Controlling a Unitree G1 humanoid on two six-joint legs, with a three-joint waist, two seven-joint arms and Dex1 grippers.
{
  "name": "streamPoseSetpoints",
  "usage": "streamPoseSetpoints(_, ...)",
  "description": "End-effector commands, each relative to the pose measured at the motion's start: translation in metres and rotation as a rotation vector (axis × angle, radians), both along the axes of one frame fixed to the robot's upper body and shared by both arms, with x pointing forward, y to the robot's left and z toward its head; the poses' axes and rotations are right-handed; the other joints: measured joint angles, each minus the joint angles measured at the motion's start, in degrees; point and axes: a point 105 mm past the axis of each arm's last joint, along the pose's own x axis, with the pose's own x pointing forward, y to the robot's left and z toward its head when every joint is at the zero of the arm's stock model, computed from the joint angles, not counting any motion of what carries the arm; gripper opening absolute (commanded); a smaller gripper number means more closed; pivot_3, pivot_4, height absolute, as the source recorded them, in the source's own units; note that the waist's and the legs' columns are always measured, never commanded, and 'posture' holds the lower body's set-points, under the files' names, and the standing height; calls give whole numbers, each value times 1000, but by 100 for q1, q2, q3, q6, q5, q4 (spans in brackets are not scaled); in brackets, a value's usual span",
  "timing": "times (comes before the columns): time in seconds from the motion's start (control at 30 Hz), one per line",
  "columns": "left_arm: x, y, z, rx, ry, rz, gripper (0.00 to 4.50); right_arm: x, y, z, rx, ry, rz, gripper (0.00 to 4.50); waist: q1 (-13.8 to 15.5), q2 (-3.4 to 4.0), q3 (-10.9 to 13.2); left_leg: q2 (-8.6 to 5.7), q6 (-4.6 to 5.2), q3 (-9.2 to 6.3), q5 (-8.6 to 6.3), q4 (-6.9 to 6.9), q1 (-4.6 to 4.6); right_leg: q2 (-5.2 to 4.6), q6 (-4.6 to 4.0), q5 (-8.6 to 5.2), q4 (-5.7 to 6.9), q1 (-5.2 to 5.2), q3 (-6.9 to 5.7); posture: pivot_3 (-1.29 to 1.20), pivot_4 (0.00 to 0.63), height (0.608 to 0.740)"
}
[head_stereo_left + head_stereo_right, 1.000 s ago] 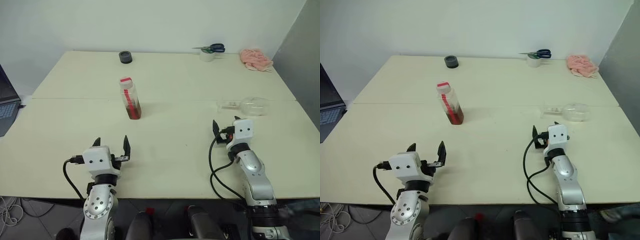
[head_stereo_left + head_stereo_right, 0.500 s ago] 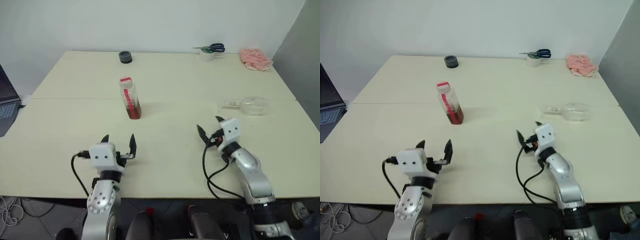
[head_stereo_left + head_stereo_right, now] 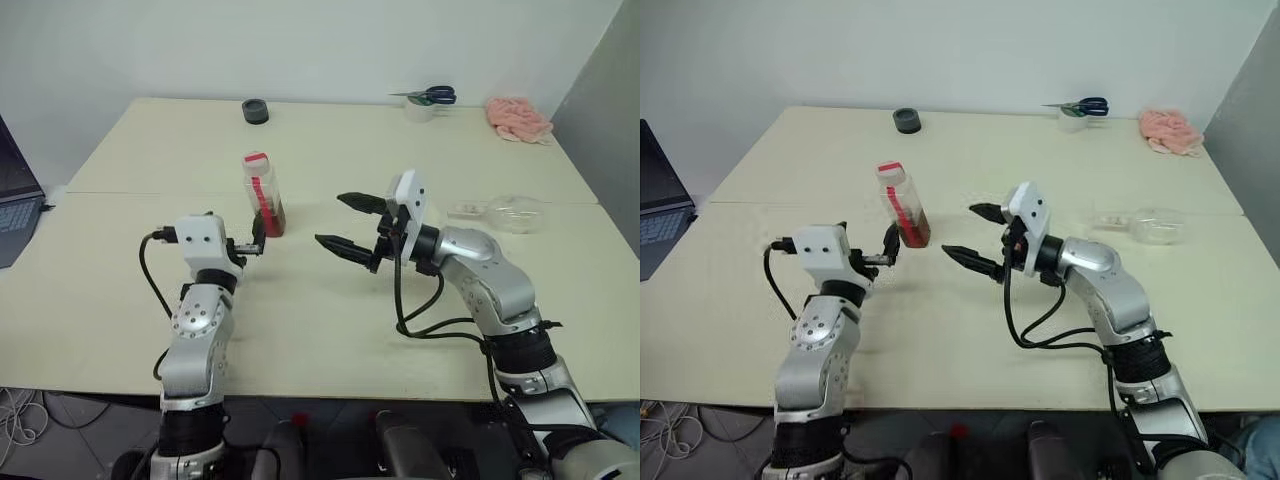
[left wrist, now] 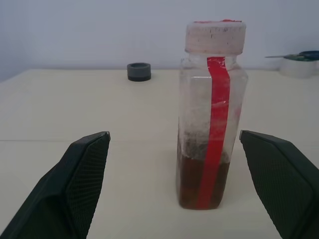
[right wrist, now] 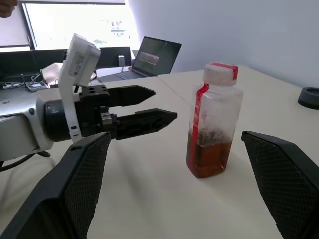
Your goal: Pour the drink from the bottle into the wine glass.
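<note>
Approach to bottle, both grippers open, nothing held, cap on.

The bottle [image 3: 261, 194] stands upright on the table [image 3: 330, 320] at about 11 o'clock from the table's middle, its red-and-white cap in place and the amber drink [image 4: 203, 181] filling only its lowest part. The left gripper [image 3: 258, 236] sits just short of the bottle on its near side, jaws spread wide and empty. The right gripper [image 3: 352, 223] points across toward the bottle from its 3 o'clock side, near but apart, also spread wide and empty. The wine glass [image 3: 505, 212] lies on its side well out toward 3 o'clock of the bottle. Judgement: the step is the reach for the bottle; next, one gripper must close squarely on the body, then the cap needs removing and the glass standing upright before any pour.
</note>
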Motion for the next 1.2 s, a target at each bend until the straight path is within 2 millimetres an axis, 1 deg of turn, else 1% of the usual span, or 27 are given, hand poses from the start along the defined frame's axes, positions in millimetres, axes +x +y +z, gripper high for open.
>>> streamPoseSetpoints(0.03,3,-8,11,7,-46,-47,4468,-1,3,14,22,-27,24,4500,-3,0,0,0,0,0,0,0,1,0,0,0,0,0,1,0,150,740)
streamPoseSetpoints(0.13,7,-13,14,-2,-54,-68,4468,1,5,18,32,-24,24,4500,-13,0,0,1,-1,1,0,-1,1,1,-1,0,2,-1,2,0,150,740)
streamPoseSetpoints(0.33,22,-13,22,20,-68,-38,4468,1,8,20,41,-23,29,4500,2,0,0,0,-1,-5,1,0,0,0,-1,1,4,0,-3,0,150,740)
streamPoseSetpoints(0.47,33,-16,28,31,-81,-50,4468,-1,10,21,55,-9,33,4500,-1,0,0,0,-1,-4,1,0,0,0,-1,1,4,0,-3,0,150,740)
streamPoseSetpoints(0.73,51,-23,31,36,-83,-84,4468,-3,13,24,74,-4,23,4500,0,0,0,0,-1,-6,1,-2,-1,0,-1,1,4,-1,-5,0,150,740)
streamPoseSetpoints(0.83,57,-21,31,40,-83,-78,4468,-4,15,23,80,-4,17,4500,1,0,0,0,-1,-8,1,-2,-2,0,-1,1,4,-1,-9,0,150,740)
streamPoseSetpoints(1.0,64,-23,31,43,-86,-87,4468,-1,16,25,93,-5,-11,4500,0,0,0,0,-2,-9,1,-2,-2,0,-1,1,4,-1,-10,0,150,740)
streamPoseSetpoints(1.2,72,-26,35,27,-94,-95,4468,-3,19,20,83,-3,-15,4500,1,0,0,0,-2,-11,1,-2,-3,0,-1,1,4,-1,-12,0,150,740)
